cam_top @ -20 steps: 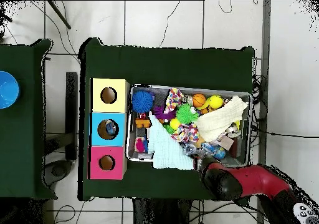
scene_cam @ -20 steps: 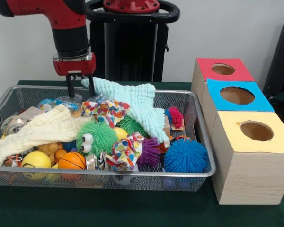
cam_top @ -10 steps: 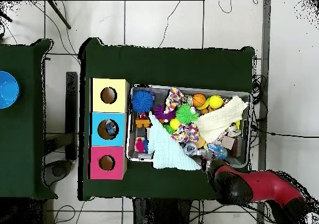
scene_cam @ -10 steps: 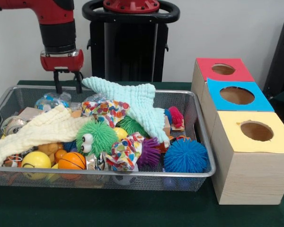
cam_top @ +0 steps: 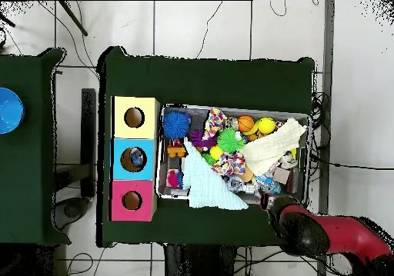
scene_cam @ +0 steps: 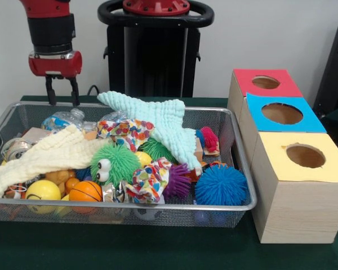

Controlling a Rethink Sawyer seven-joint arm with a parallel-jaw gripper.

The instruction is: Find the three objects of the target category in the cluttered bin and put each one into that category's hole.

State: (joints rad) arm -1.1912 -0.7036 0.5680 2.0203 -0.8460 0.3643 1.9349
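Hovering spread and empty, the pincer hangs above the wire bin's rim. A crinkly plastic piece lies just below it.

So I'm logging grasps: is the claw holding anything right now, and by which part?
Nothing is held. The claw hangs open and empty above the far rim of the silver wire-mesh bin.

A silver wire-mesh basket sits on a dark green tabletop; a pale mint waffle-textured cloth and a cream knitted cloth drape inside; a spiky blue rubber ball, a fuzzy green googly-eyed toy and an orange basketball-patterned ball lie in front; pale wooden boxes carry red, blue and yellow card panels.
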